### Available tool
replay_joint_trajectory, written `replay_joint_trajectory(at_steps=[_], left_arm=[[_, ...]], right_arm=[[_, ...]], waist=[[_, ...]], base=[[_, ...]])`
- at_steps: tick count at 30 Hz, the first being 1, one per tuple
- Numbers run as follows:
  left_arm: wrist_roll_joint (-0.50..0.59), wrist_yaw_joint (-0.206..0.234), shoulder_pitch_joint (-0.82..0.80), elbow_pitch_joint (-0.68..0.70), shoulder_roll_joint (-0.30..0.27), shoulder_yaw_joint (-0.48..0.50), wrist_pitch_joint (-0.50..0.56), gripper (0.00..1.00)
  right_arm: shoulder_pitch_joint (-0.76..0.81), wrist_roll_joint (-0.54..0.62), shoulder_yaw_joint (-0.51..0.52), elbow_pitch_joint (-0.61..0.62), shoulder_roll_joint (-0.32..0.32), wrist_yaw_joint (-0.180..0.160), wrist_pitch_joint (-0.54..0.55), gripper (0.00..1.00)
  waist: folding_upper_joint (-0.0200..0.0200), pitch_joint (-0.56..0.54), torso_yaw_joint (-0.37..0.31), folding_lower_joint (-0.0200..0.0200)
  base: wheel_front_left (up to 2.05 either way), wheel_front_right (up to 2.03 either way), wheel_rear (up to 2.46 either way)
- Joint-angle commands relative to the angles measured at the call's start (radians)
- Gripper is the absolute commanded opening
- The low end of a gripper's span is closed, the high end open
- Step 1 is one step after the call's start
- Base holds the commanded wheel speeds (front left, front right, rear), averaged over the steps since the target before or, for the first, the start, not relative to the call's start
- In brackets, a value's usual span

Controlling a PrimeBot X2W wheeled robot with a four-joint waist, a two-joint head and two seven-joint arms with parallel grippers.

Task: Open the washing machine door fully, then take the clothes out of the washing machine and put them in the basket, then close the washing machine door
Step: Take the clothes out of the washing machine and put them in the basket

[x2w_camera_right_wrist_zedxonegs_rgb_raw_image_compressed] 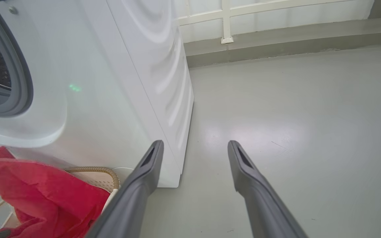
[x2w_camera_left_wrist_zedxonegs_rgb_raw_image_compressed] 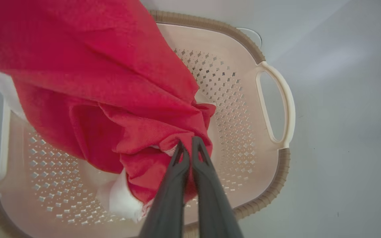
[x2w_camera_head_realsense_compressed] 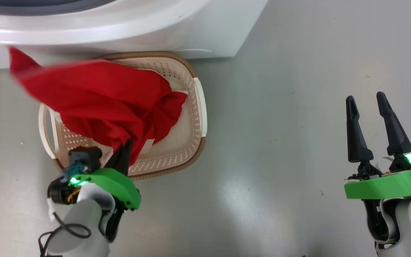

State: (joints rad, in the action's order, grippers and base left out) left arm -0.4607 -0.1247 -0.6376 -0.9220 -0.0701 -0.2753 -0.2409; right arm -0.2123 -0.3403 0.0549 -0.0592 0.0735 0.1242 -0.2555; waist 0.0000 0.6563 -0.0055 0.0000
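Clothes hang bunched over the basket before the washing machine, pinched tight by your left gripper, while your right gripper hovers well apart, fingers spread wide, holding nothing.

light bright, even | soft glare on floor | clothes edge motion-blurred — wrist views bowed

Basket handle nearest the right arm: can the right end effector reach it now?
Probably yes: the right end effector is open and empty, bare floor lies between, and the clothes hang clear of that handle.
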Motion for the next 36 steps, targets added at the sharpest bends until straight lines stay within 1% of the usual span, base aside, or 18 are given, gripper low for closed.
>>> replay_joint_trajectory(at_steps=[1,6,12,14,16,20,23,26,27,28,30,31,33,35,36], left_arm=[[0.001,-0.006,-0.005,-0.011,-0.023,0.007,-0.015,0.00],[-0.043,-0.006,-0.069,-0.078,-0.024,-0.022,-0.020,0.00],[-0.073,-0.006,-0.110,-0.105,-0.032,-0.037,-0.021,0.00],[-0.098,-0.006,-0.116,-0.116,-0.022,-0.080,-0.021,0.00],[-0.140,-0.006,-0.120,-0.111,-0.013,-0.144,-0.013,0.00],[-0.233,-0.006,-0.137,-0.107,-0.020,-0.225,-0.013,0.00],[-0.283,-0.006,-0.154,-0.118,-0.038,-0.267,-0.015,0.00],[-0.313,-0.006,-0.178,-0.140,-0.058,-0.275,-0.019,0.00],[-0.317,-0.006,-0.188,-0.144,-0.064,-0.272,-0.020,0.05],[-0.320,-0.006,-0.195,-0.141,-0.070,-0.264,-0.020,0.15],[-0.313,-0.006,-0.203,-0.132,-0.080,-0.251,-0.020,0.29],[-0.307,-0.006,-0.204,-0.129,-0.083,-0.244,-0.020,0.41],[-0.298,-0.006,-0.202,-0.125,-0.087,-0.232,-0.021,0.54],[-0.286,-0.006,-0.199,-0.119,-0.089,-0.216,-0.021,0.84],[-0.280,-0.006,-0.196,-0.115,-0.089,-0.208,-0.021,0.91]], right_arm=[[-0.002,0.006,-0.018,0.028,0.008,0.007,-0.006,1.00],[-0.011,0.009,-0.013,0.035,0.008,0.007,-0.006,1.00],[-0.018,0.010,-0.010,0.038,0.007,0.007,-0.006,1.00],[-0.022,0.011,-0.012,0.038,0.007,0.007,-0.006,1.00],[-0.027,0.011,-0.015,0.037,0.006,0.007,-0.006,1.00],[-0.035,0.010,-0.017,0.038,0.005,0.007,-0.006,1.00],[-0.037,0.011,-0.016,0.041,0.005,0.007,-0.006,1.00],[-0.039,0.012,-0.014,0.042,0.004,0.007,-0.006,1.00],[-0.040,0.012,-0.013,0.042,0.003,0.007,-0.006,1.00],[-0.041,0.013,-0.012,0.043,0.003,0.007,-0.006,1.00],[-0.043,0.013,-0.010,0.042,0.002,0.007,-0.006,1.00],[-0.045,0.013,-0.010,0.042,0.002,0.007,-0.006,1.00],[-0.046,0.013,-0.010,0.040,0.001,0.007,-0.006,1.00],[-0.047,0.013,-0.011,0.038,0.001,0.007,-0.006,1.00],[-0.047,0.013,-0.011,0.037,0.001,0.007,-0.006,1.00]], waist=[[0.0000,0.014,-0.002,0.0000],[0.0000,0.038,-0.001,0.0000],[0.0000,0.060,-0.001,0.0000],[0.0000,0.067,-0.002,0.0000],[0.0000,0.074,-0.004,0.0000],[0.0000,0.086,-0.007,0.0000],[0.0000,0.094,-0.008,0.0000],[0.0000,0.101,-0.009,0.0000],[0.0000,0.103,-0.009,0.0000],[0.0000,0.105,-0.009,0.0000],[0.0000,0.106,-0.008,0.0000],[0.0000,0.106,-0.008,0.0000],[0.0000,0.103,-0.007,0.0000],[0.0000,0.099,-0.007,0.0000],[0.0000,0.096,-0.006,0.0000]], base=[[0.00,0.00,0.00],[0.00,0.00,0.00],[0.00,0.00,0.00],[0.00,0.00,0.00],[0.00,0.00,0.00],[0.00,0.00,0.00],[0.00,0.00,0.00],[0.00,0.00,0.00],[0.00,0.00,0.00],[0.00,0.00,0.00],[0.00,0.00,0.00],[0.00,0.00,0.00],[0.00,0.00,0.00],[0.00,0.00,0.00],[0.00,0.00,0.00]])
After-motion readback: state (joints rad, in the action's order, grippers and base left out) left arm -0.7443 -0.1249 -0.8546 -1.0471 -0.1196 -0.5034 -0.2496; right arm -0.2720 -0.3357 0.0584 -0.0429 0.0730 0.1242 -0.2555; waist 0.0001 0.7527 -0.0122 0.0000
